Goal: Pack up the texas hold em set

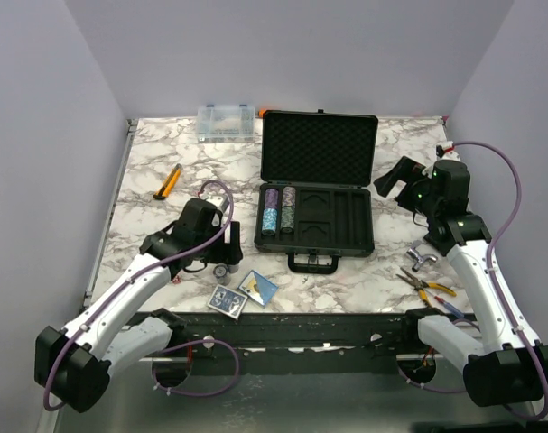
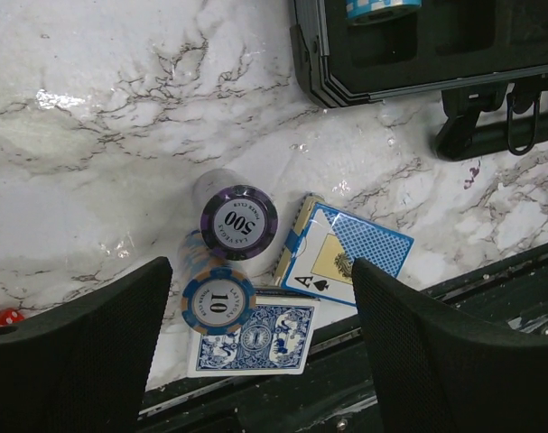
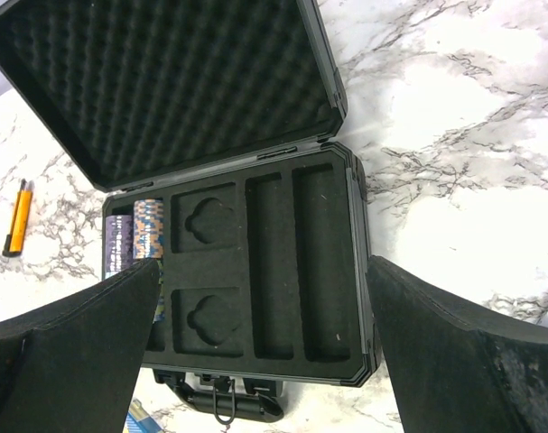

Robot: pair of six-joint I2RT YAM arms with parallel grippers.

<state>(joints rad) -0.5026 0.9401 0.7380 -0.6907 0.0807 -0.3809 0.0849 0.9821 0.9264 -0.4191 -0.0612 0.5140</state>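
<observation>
Two chip stacks (image 2: 238, 221) close together on the table (image 2: 93, 108), near left of the open case (image 1: 319, 149), beside the card decks (image 2: 350, 253). Wide-spread left fingers (image 2: 75, 352) flanking both; right fingers (image 3: 66, 352) wide to the right of the case. Best to centre on one stack, lower squarely, close gently, clear of the cards.

"500" chip (image 2: 238, 222), "10" chip (image 2: 218, 302), card (image 2: 346, 257) maybe "A"

lab test cell — blank walls (image 1: 39, 135) boxing a marble table (image 1: 165, 149)
</observation>
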